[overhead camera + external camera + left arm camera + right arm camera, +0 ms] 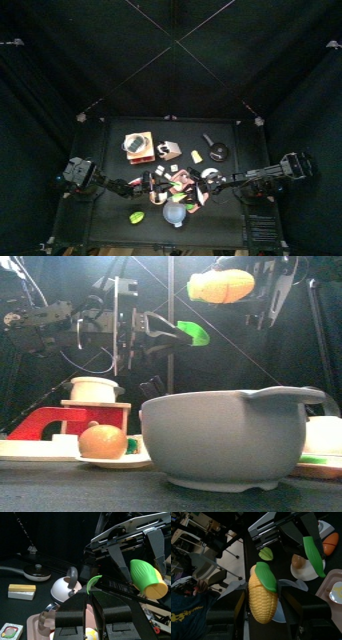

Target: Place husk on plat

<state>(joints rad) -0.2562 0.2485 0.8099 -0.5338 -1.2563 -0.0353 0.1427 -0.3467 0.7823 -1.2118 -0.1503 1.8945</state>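
Left wrist view: my left tool (90, 593) has its jaws clamped on a small green husk (93, 582), pinched at the tips

Husk, where it is: held in the air, well above the surface (80, 491), just beside the corn (258, 609) and no longer touching it as far as I can tell

Right tool: my right tool (264, 592) is clamped round the corn, cob lying lengthwise between the jaws; a second green leaf (264, 577) is on the cob

Long axis: the husk piece is short and curved; it sticks out past my left jaw tips toward the corn, so it should fall off the tips when I let go

Plate: a pink plate (35, 621) shows below and to one side of my left tool, close to the white teapot (65, 588); I take that as the target, though other plates stand on the surface too

Relation that matters: the plate lies under and back from the husk, slightly toward my right arm's side, but the left arm holds the husk and should carry it down while the right only holds the corn aloft

Step in hand: husk is off the cob, carry to the plate not yet made

Watch for: the teapot's handle beside the plate, and the grey bowl (221, 441) at the front

Also there: a loose green piece (136, 216) lies on the surface near the front; I cannot tell whether it is another husk
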